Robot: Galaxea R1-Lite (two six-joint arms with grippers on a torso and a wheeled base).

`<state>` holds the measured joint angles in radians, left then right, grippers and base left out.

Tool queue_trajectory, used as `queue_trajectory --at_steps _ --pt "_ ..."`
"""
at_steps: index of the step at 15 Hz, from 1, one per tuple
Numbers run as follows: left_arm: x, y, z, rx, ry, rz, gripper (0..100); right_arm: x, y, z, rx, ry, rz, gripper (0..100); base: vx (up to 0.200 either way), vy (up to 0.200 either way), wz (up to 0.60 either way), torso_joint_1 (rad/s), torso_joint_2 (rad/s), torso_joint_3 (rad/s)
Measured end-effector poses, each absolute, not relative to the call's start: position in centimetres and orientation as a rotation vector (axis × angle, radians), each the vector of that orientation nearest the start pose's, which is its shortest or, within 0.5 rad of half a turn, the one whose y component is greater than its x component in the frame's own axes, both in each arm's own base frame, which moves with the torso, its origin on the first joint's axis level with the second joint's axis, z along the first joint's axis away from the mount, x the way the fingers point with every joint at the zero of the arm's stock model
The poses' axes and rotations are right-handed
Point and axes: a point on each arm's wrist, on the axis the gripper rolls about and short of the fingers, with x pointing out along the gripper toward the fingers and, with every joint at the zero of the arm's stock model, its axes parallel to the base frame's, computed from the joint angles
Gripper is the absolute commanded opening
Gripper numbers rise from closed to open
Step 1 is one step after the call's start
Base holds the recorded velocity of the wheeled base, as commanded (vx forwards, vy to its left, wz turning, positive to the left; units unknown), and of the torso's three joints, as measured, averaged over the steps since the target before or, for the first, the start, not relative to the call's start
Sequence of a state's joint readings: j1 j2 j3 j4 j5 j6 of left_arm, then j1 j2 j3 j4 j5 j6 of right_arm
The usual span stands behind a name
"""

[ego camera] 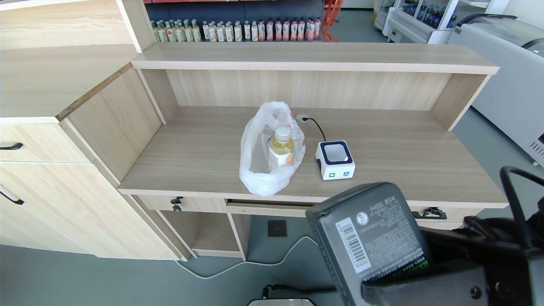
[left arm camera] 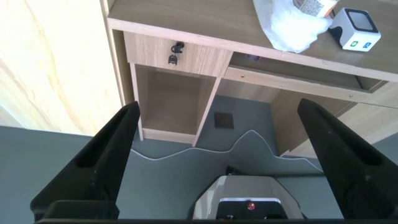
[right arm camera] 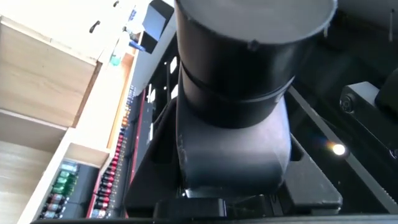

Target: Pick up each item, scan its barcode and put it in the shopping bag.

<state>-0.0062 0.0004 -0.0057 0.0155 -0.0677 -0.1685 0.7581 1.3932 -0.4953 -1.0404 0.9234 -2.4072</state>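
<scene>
My right gripper (ego camera: 418, 282) is shut on a dark grey bottle (ego camera: 374, 233), held high in front of the counter's front edge, its barcode label facing up. From the right wrist the same bottle (right arm camera: 236, 93) looms close, black cap end toward the camera. A white barcode scanner (ego camera: 335, 160) with a dark top stands on the wooden counter (ego camera: 425, 161). Left of it a white shopping bag (ego camera: 259, 161) sits open, with a yellow drink bottle (ego camera: 281, 149) upright inside. My left gripper (left arm camera: 217, 162) hangs open above counter height, over the grey floor.
A raised back shelf (ego camera: 314, 57) and side walls box in the counter. Its front has a keyed drawer (left arm camera: 177, 53) and an open cubby. The scanner's cable (ego camera: 316, 125) runs to a port behind it. Drink shelves and freezers (ego camera: 510, 63) stand beyond.
</scene>
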Motion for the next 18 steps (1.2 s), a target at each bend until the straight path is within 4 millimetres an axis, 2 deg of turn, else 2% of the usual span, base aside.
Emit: queue_trajectory --at_steps 8,10,11,12,14,15,16,18 --pt "-2.3 -0.1 7.5 -0.169 0.017 -0.073 100 13.4 15.0 22.8 2.287 2.719 -0.767 0 0.0 0.0 0.0 0.0 0.0 0.0" --pt "-2.3 -0.1 7.5 -0.169 0.016 -0.073 100 13.9 14.5 23.5 2.355 2.71 -0.757 0 0.0 0.0 0.0 0.0 0.0 0.0" --pt "-2.3 -0.1 7.5 -0.169 0.016 -0.073 100 14.5 13.9 23.9 2.461 2.682 -0.794 0 0.0 0.0 0.0 0.0 0.0 0.0" --pt "-2.3 -0.1 7.5 -0.168 0.016 -0.073 100 15.2 13.0 24.3 2.625 2.633 -0.84 0 0.0 0.0 0.0 0.0 0.0 0.0" --pt "-2.3 -0.1 7.5 -0.169 0.016 -0.073 100 17.0 9.1 25.3 3.178 2.411 -0.866 0 0.0 0.0 0.0 0.0 0.0 0.0" --pt "-2.3 -0.1 7.5 -0.169 0.016 -0.073 100 17.6 6.8 25.8 3.475 2.262 -0.792 0 0.0 0.0 0.0 0.0 0.0 0.0" --pt "-2.3 -0.1 7.5 -0.168 0.016 -0.073 100 18.1 4.1 26.2 3.797 2.059 -0.601 0 0.0 0.0 0.0 0.0 0.0 0.0" --pt "-2.3 -0.1 7.5 -0.169 0.016 -0.073 100 18.1 -1.5 26.5 4.437 1.634 -0.036 0 0.0 0.0 0.0 0.0 0.0 0.0"
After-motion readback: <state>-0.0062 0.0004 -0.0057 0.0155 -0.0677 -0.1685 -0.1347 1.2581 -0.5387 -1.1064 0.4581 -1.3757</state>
